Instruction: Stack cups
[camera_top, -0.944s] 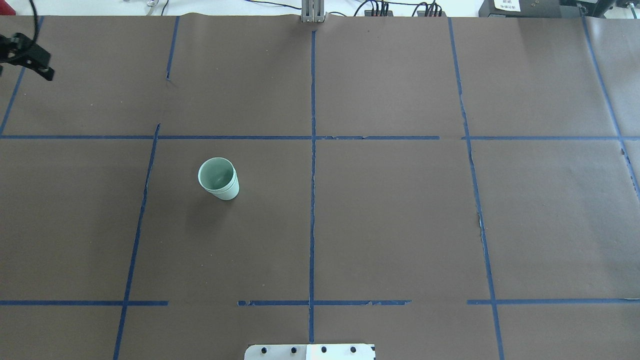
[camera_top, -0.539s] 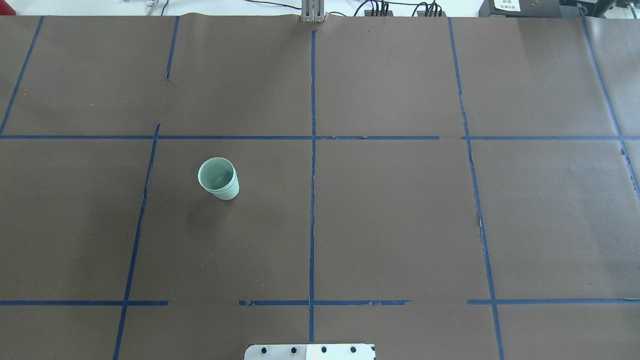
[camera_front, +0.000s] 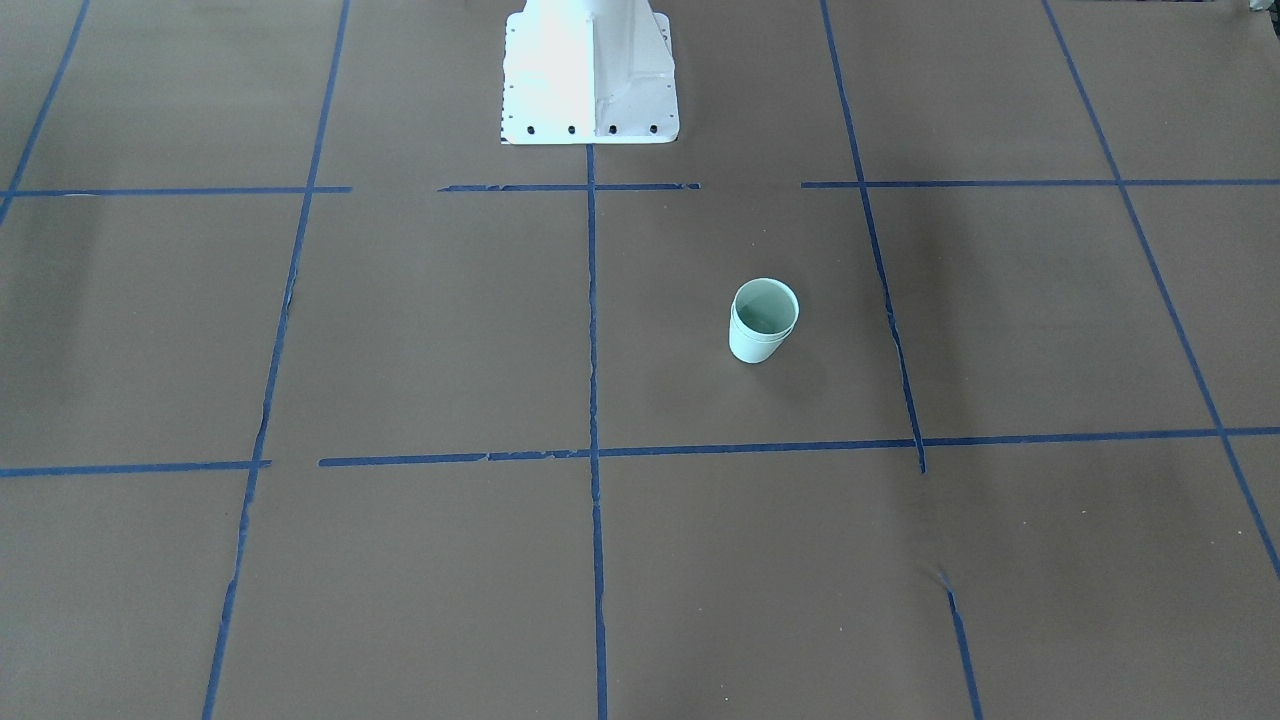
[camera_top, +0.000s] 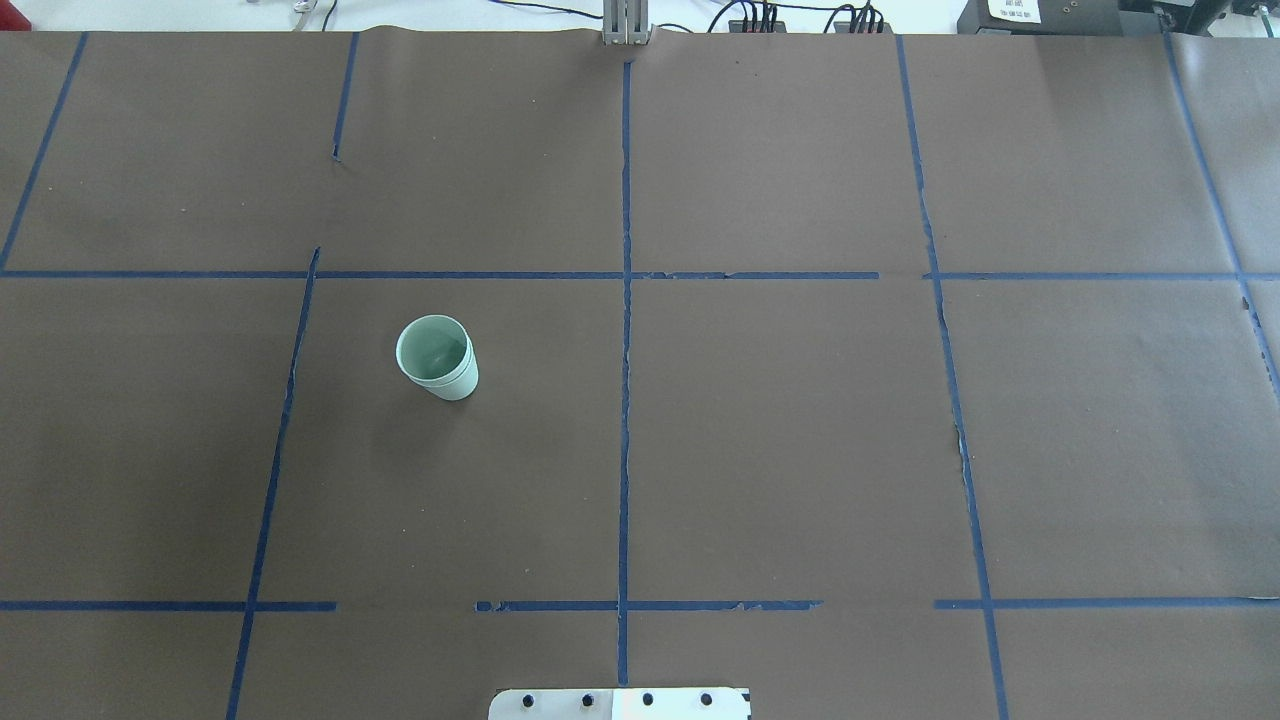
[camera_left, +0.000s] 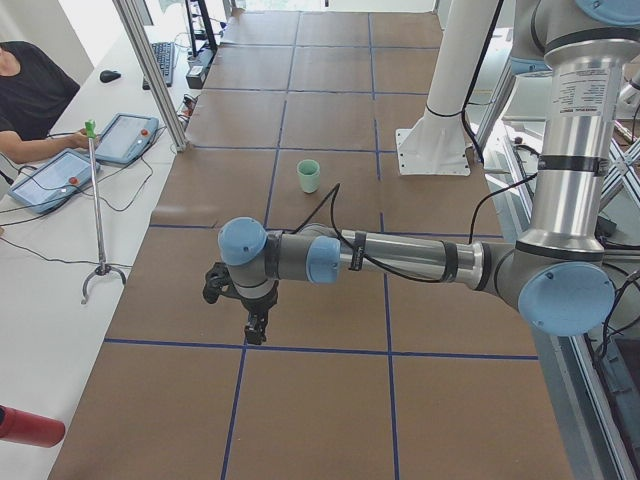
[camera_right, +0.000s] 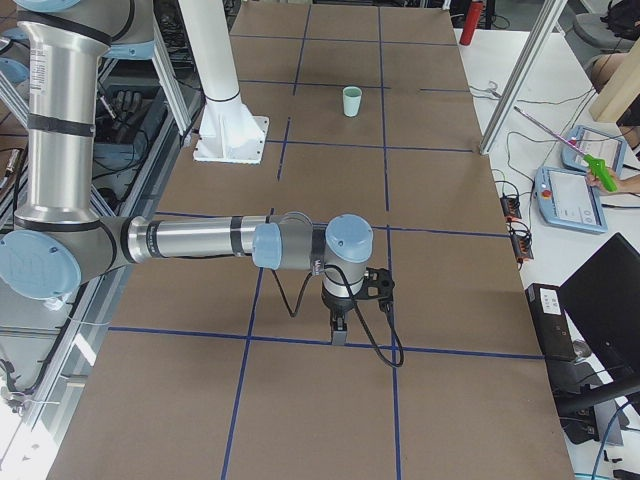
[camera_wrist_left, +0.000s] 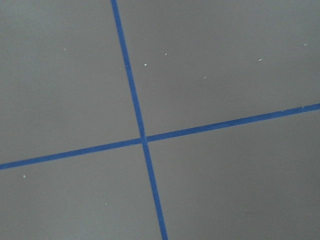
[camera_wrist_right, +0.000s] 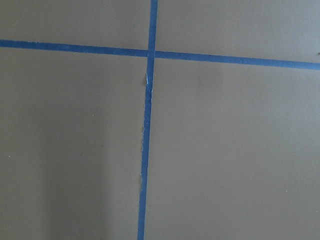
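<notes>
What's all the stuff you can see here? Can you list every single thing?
cups: two, pale mint green, one nested inside the other, upright on the table's left half.
table cover: one, brown, spread over the table.
tape lines: many, blue, a grid on the cover.
robot base: one, white, at the robot's edge of the table.
tablets: two, blue with grey screens, on the white side bench.
person: one, black shirt, by the tablets.
left gripper: one, black, above the table's left end, far from the cups.
right gripper: one, black, above the table's right end.
</notes>
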